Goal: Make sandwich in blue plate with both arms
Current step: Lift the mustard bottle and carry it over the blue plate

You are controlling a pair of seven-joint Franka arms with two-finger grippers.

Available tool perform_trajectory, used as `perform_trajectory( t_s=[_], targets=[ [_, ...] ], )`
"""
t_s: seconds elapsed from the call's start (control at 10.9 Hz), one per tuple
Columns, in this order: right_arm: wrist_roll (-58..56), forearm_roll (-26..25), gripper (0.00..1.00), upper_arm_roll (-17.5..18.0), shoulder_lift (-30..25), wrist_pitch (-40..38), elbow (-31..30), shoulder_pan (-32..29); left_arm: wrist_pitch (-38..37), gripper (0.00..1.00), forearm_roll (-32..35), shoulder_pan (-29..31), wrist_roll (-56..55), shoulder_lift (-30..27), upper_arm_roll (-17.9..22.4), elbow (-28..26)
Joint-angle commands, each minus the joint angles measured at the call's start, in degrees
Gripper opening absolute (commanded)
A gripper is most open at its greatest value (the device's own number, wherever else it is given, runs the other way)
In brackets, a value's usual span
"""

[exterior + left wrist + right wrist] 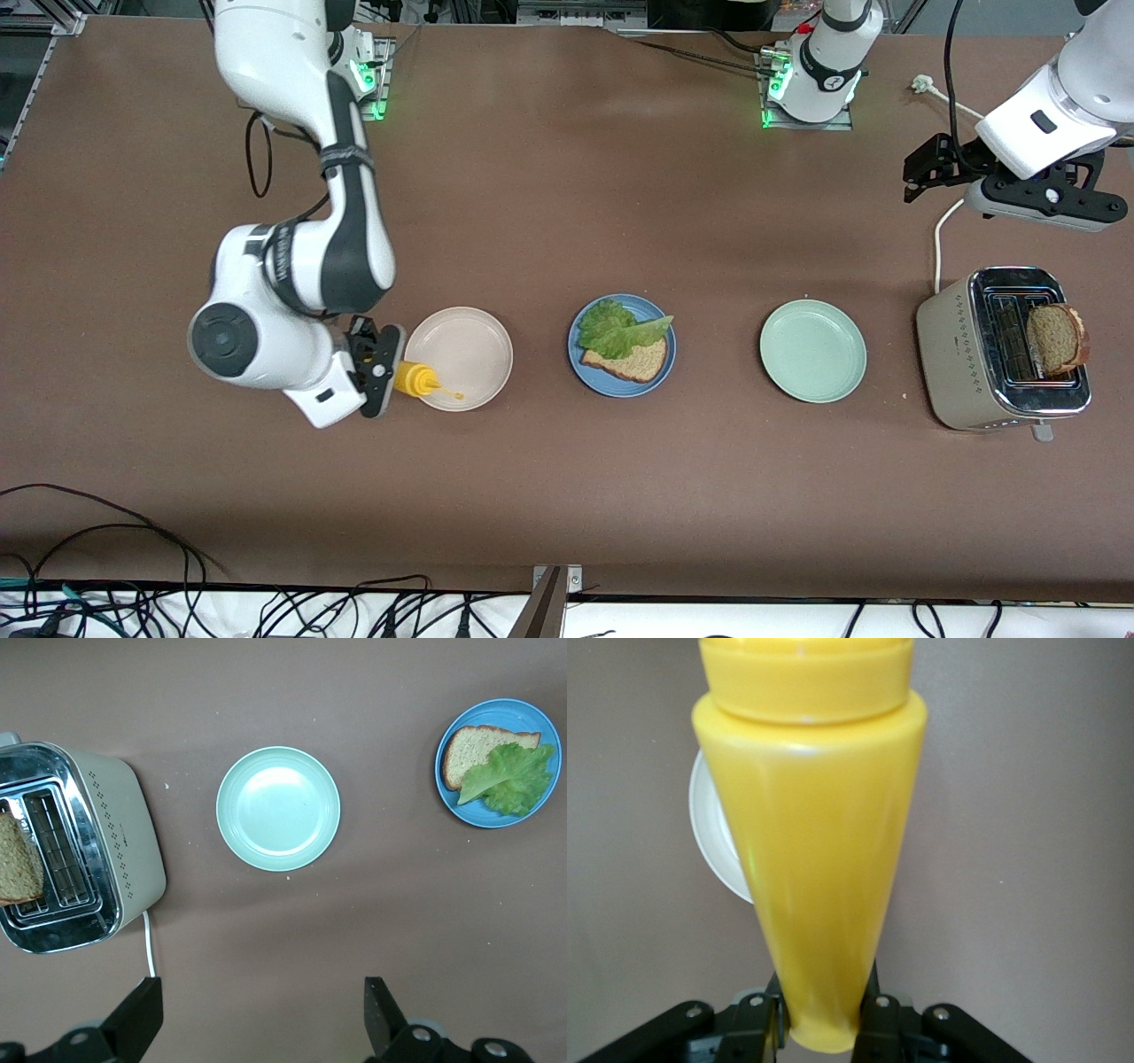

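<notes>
The blue plate [620, 389] sits mid-table and holds one brown bread slice [640, 364] with a ruffled lettuce leaf [616, 330] lying on it. In the left wrist view the same blue plate [496, 819], slice [474, 749] and lettuce [516, 780] show. A second bread slice [1056, 338] stands in the toaster [952, 354]. My right gripper [376, 368] is shut on a yellow squeeze bottle [415, 379], whose nozzle lies over the cream-white plate [469, 350]. The right wrist view shows the gripper [822, 1019] clamping the bottle [811, 842] at its base. My left gripper [1045, 199] hangs open and empty [263, 1014] above the table by the toaster.
A pale mint-green plate [812, 350] lies bare between the blue plate and the toaster. The toaster's white cord [939, 244] runs toward the left arm's base. Cables hang along the table edge nearest the front camera.
</notes>
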Motion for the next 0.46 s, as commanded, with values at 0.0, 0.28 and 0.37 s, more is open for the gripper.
perform_trajectory(
  t_s=[0.0,0.28,0.37],
  targets=[
    [11.04,-5.55,0.00,-3.60,0.49,-4.42,3.67,6.32,0.26,1.00,1.26,-0.25,-0.35,-0.38,0.08,-0.24],
    [21.15,-11.27,0.00,-5.00,2.32,-4.78,5.09,12.89,0.26,1.00,1.26,-0.25,-0.26,-0.38,0.08,-0.24],
    [23.45,-11.81,0.00,-7.27,3.73,-4.78,5.09,16.31,0.26,1.00,1.26,-0.25,-0.34,-0.38,0.08,-0.24]
  ],
)
